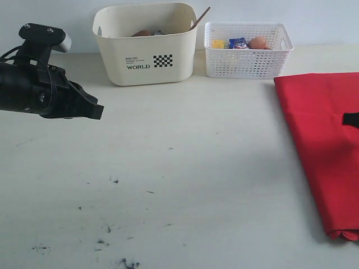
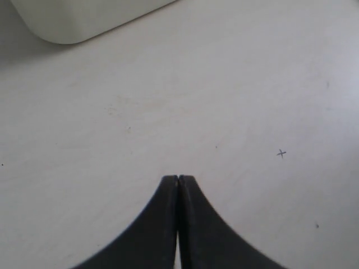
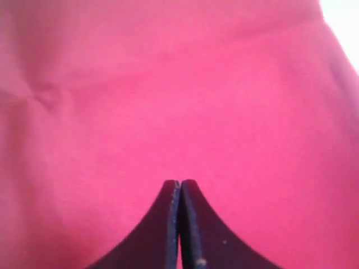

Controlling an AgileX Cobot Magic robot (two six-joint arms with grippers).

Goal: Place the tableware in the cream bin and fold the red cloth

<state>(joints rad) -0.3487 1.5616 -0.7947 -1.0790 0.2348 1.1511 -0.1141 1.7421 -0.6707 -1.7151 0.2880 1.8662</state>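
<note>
The cream bin (image 1: 145, 56) stands at the far left-centre of the table (image 1: 185, 168), with a thin wooden handle (image 1: 200, 18) poking over its right rim and a brown rounded edge (image 1: 142, 33) just showing inside. No tableware lies loose on the table, so that half of the job looks done. The red cloth (image 1: 325, 145) lies at the right, doubled along its near end and running off the right edge of the view. The left gripper (image 1: 98, 112) hangs over bare table at the left with its fingers pressed together on nothing, and the right gripper (image 3: 179, 184) is likewise closed and empty, close above the cloth. The main risk is in the cloth. Closed fingers can pinch nothing, so a grab made without opening first would only push the fabric and wrinkle it. A pinch that takes one layer instead of both could pull the fold apart, and a drag toward the far side could bump the white basket (image 1: 247, 59) beside the bin. Much is hidden. The bin's wall hides most of its contents, so I cannot confirm that every piece is inside. The right arm appears in the exterior view only as a small black tip (image 1: 350, 119) at the frame edge. The cloth's right side is cut off, its scalloped edge cannot be made out, and the right wrist view is too blurred to show seams or layers.
</note>
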